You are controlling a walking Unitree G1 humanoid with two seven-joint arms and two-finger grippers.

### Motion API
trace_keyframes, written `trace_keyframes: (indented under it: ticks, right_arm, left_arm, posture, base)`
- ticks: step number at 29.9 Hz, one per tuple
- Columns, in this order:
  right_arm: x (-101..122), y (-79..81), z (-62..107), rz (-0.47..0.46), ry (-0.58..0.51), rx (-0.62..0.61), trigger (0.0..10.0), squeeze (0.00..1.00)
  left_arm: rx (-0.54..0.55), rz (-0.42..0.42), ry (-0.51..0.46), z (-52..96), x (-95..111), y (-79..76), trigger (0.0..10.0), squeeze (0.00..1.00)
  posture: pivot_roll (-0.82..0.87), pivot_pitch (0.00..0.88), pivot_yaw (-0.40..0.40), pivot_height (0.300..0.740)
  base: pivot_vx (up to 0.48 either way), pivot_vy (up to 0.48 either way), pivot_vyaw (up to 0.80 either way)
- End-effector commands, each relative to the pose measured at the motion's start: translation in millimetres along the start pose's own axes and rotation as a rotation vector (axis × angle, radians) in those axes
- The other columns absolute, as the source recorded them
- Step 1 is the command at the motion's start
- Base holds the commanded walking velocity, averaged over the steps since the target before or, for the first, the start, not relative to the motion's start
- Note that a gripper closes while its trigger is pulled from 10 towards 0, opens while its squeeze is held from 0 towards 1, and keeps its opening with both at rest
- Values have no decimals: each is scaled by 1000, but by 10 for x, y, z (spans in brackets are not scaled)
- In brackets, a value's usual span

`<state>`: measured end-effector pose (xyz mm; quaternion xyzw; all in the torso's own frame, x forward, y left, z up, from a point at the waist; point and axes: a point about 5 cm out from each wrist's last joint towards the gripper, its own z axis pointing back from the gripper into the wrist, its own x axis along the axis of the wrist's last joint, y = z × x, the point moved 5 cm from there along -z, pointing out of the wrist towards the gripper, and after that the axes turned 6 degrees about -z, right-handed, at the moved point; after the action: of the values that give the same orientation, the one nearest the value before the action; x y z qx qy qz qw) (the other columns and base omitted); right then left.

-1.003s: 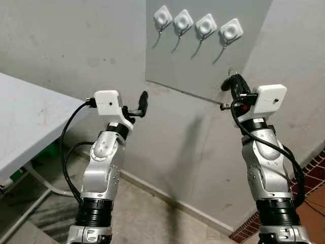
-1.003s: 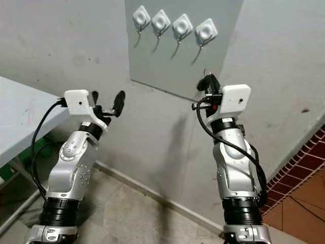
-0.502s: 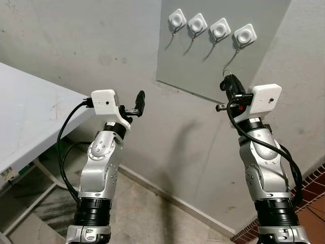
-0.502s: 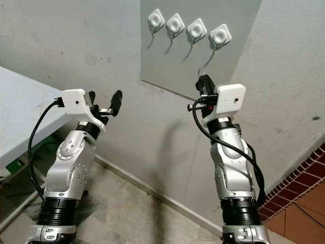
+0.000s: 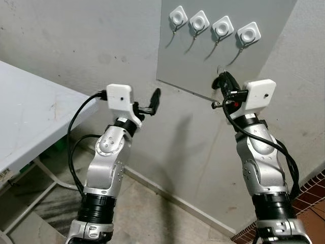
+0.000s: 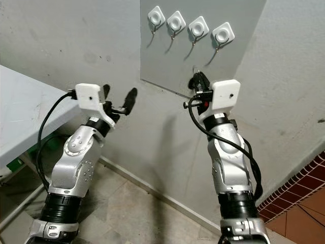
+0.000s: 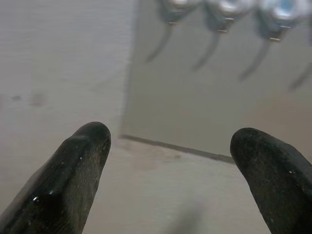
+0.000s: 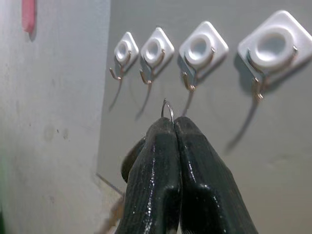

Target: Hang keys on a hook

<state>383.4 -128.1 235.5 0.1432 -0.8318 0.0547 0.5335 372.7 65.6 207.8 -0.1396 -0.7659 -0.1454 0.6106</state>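
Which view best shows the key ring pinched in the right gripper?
The right wrist view: the key ring pokes up from the shut right gripper, just below the hooks. In both eye views the ring is a tiny glint above the gripper. The left wrist view shows the open left gripper and blurred hooks.

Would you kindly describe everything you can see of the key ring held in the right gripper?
The key ring shows as a thin loop of silvery wire, apparently metal, poking out above the tips of the right gripper, whose two black fingers are pressed shut around it. Just a small arc is visible; the rest is hidden by the fingers, but a black key head or fob shows beside them. It stands roughly upright, held in the air below the row of four white hooks on the grey panel, touching none of them.
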Motion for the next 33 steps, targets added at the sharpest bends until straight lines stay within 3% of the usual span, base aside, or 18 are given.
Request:
trace_keyframes:
  ticks: [1,10,19,24,33]
  right_arm:
    - [49,-24,-57,6,-18,1,10000,0]
    - [79,-126,-163,4,-35,-35,10000,0]
    - [12,-208,-214,-97,-27,-92,10000,0]
    - [28,-178,-300,-128,-36,-82,10000,0]
    - [121,-95,-431,-104,-65,-13,10000,0]
  left_arm:
    - [-69,-35,-47,-57,171,-158,10000,0]
    - [-142,-35,-64,-107,233,-337,10000,0]
    - [-173,-40,-89,-132,329,-404,10000,0]
    - [-191,-49,-97,-149,354,-449,10000,0]
    - [-212,-57,-110,-183,392,-515,10000,0]
  posture:
    - [11,3,-68,740]
    - [-1,13,-57,740]
    - [3,24,-58,740]
    - [-2,29,-55,740]
    - [-3,32,-54,740]
  base:
    - [0,0,0]
    - [0,0,0]
    - [0,0,0]
    - [0,0,0]
    - [0,0,0]
